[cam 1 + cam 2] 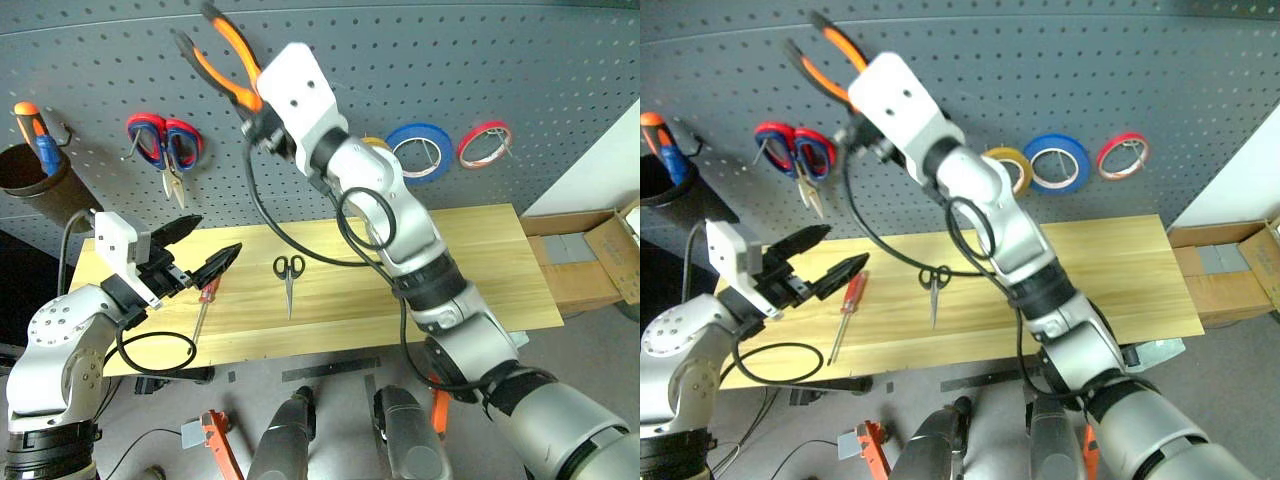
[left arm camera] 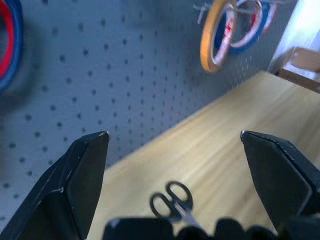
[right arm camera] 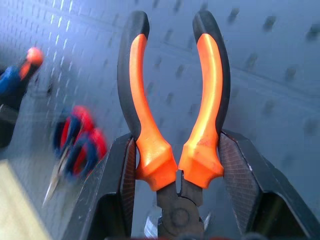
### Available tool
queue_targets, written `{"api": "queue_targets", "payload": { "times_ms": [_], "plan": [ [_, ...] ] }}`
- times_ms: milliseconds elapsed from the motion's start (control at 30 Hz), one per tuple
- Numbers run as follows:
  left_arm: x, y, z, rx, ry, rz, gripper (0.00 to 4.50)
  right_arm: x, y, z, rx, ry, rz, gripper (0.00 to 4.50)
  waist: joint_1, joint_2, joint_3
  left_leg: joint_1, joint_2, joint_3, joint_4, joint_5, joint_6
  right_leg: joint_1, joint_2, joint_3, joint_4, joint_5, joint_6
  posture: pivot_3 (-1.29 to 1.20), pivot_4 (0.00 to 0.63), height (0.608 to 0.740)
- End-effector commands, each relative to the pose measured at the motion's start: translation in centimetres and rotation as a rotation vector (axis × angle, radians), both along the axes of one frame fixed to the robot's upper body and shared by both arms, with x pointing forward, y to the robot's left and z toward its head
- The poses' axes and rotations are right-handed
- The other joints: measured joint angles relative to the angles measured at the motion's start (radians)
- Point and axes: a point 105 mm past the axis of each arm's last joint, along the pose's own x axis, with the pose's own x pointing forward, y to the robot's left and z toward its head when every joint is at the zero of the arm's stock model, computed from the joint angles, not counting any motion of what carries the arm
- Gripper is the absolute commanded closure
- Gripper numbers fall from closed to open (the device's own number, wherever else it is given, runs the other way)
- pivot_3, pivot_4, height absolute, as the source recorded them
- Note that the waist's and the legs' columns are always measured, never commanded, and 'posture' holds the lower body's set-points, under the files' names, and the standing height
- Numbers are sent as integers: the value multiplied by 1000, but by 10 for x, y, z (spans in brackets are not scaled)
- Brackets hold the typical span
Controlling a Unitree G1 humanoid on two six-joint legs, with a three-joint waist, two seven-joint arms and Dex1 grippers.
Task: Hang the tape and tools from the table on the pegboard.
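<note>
My right gripper point(image 3: 177, 150) is shut on the pliers point(image 1: 225, 58) at the base of their orange-and-black handles and holds them up against the pegboard point(image 1: 450, 60), handles uppermost. The yellow tape point(image 1: 992, 156) hangs on the pegboard, just right of that arm. Black-handle scissors point(image 1: 289, 275) lie mid-table, and a red-handle screwdriver point(image 1: 205, 300) lies to their left. My left gripper point(image 1: 215, 235) hovers open above the left part of the table point(image 1: 480, 270), over the screwdriver, with nothing between its fingers.
Red-and-blue scissors point(image 1: 165, 140), a blue roll point(image 1: 420, 150) and a red roll point(image 1: 484, 143) hang on the pegboard. An orange-and-blue screwdriver point(image 1: 35, 135) stands in a dark holder far left. A black cable loop point(image 1: 155, 352) hangs from my left arm above the table's front left. A cardboard box point(image 1: 590, 260) sits right.
</note>
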Motion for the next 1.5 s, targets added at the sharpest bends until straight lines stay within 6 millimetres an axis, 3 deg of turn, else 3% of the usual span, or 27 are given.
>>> {"api": "queue_targets", "payload": {
  "times_ms": [33, 267, 600, 1067, 1500],
  "plan": [
    [-3, -2, 7, 3, -31, -2, 0, -15, 12, 30, 97, -81, 90, 2453, 0, 0, 0, 0, 0, 0, 0, 0, 0, 0, 0, 0, 0, 0, 0, -50, 324, 740],
    [-4, -2, 7, 8, -35, 3, 0, -10, 22, 36, 155, -75, 144, 2453, 8, 0, 0, 0, 0, 0, 0, -1, -1, -1, 0, 0, 0, 0, 0, -32, 322, 740],
    [0, -2, 10, 15, -53, 9, 0, 3, 24, 25, 230, -62, 187, 2453, 10, 0, 0, 0, 0, 1, -1, 0, -1, -2, 0, 0, 0, 0, 0, 6, 321, 740],
    [2, 4, 16, 33, -77, 38, 0, -14, 31, 26, 332, -145, 257, 2453, 27, 0, 0, 0, 0, 1, -1, 0, -1, -2, 0, 1, 1, 0, 0, 59, 324, 740],
    [3, 8, 19, 35, -107, 70, 0, -1, 35, 0, 304, -83, 190, 2453, 33, 0, 0, 0, 0, 0, -2, 0, -2, -2, 1, 1, 1, 0, 0, 113, 325, 740]
  ]
}}
